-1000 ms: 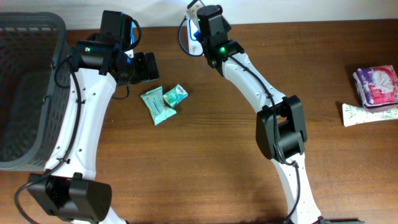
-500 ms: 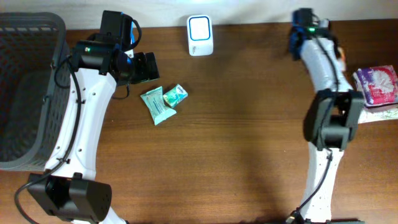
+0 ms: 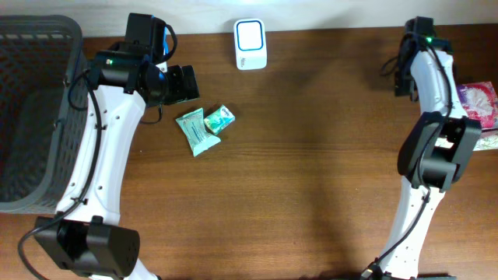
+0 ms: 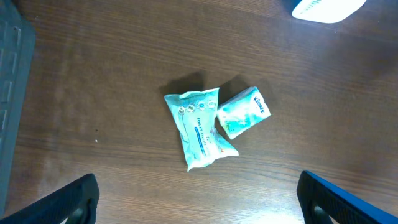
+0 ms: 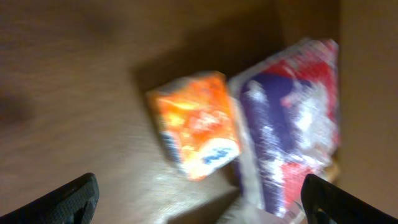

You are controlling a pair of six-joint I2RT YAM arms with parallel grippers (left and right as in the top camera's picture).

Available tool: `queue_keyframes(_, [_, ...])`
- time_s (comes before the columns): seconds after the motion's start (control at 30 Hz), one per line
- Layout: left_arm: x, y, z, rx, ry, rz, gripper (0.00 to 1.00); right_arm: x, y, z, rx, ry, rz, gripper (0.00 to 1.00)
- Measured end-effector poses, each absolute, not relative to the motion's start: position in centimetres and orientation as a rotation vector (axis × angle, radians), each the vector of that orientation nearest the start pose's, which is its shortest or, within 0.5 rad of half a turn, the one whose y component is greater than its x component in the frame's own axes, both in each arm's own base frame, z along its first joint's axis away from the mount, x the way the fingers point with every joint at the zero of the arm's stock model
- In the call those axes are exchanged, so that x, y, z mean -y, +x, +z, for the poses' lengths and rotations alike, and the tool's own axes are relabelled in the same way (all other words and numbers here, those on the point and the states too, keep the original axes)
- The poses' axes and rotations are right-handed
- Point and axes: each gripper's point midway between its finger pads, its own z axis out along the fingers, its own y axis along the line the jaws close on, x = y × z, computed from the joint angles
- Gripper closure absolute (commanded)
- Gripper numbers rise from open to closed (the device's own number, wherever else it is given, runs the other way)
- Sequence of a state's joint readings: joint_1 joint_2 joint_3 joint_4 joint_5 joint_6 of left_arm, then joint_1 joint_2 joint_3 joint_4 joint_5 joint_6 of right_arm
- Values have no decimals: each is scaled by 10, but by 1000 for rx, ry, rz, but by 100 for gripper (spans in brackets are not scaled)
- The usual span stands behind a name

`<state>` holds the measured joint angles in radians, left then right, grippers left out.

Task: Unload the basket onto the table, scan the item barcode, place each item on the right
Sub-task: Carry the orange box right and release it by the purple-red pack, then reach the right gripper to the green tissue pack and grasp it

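Your left gripper (image 4: 200, 206) is hovering with its fingers spread wide, holding nothing. Near it, two teal items are lying on the wooden table (image 3: 311, 187): a flat wipes packet (image 4: 198, 129) and a smaller tissue pack (image 4: 244, 112), touching at one corner. The white scanner (image 3: 250, 44) is sitting at the table's far edge, well apart from both arms. Your right gripper (image 5: 199, 202) is also standing wide and empty, looking down at the table's right end, where an orange packet (image 5: 196, 124) is lying just beside a purple-and-red pack (image 5: 289, 118) — that view is blurring, so you cannot read any print. A grey basket (image 3: 31, 117) is standing at the left.
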<state>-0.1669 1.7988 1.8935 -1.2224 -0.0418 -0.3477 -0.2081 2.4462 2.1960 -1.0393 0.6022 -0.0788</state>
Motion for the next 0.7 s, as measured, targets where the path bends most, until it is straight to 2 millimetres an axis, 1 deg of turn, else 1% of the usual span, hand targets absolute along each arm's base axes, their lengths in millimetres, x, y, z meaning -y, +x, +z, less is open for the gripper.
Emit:
queue_keyframes(0.03, [63,419,232,-2689,-257,-100,1,190,511,73,-2801,273,-841,1])
queue_keyframes(0.07, [63,419,232,-2689,-256,-100,1,163,523,76,-2807,219,-698,1])
queue_keyframes(0.1, [63,419,232,-2689,-257,-100,1,127,536,82,-2805,154,-506,1])
queue_keyframes(0.17, [63,419,232,-2689,-256,-100,1,37,554,97,-2768,-10,-30,1])
queue_keyframes(0.2, [63,419,232,-2689,-256,-100,1,-15,558,108,-2729,-112,218,1])
queue_keyframes(0.23, [63,419,232,-2688,-256,-100,1,-57,555,117,-2697,-196,390,1])
queue_keyframes(0.3, [63,419,232,-2689,-256,-100,1,-129,545,126,-2662,-292,633,1])
queue_keyframes(0.33, [63,419,232,-2688,-256,-100,1,-159,539,128,-2656,-310,698,1])
queue_keyframes(0.37, [63,419,232,-2688,-256,-100,1,-182,536,127,-2653,-315,731,1])
queue_keyframes(0.4, [63,419,232,-2689,-256,-100,1,-212,531,122,-2653,-318,745,1])
queue_keyframes(0.43, [63,419,232,-2689,-256,-100,1,-233,526,116,-2651,-359,734,2])
queue_keyframes(0.5, [63,419,232,-2689,-256,-100,1,-257,527,112,-2610,-381,736,1])
queue_keyframes(0.53, [63,419,232,-2688,-256,-100,1,-275,525,106,-2586,-393,737,1])
queue_keyframes(0.57, [63,419,232,-2689,-256,-100,1,-287,521,99,-2582,-410,740,6])
queue_keyframes(0.6, [63,419,232,-2688,-256,-100,1,-298,519,93,-2567,-423,742,14])
queue_keyframes(0.63, [63,418,231,-2689,-257,-100,1,-306,517,88,-2556,-438,743,17])
queue_keyframes(0.7, [63,419,232,-2689,-256,-100,1,-320,509,75,-2551,-464,746,27])
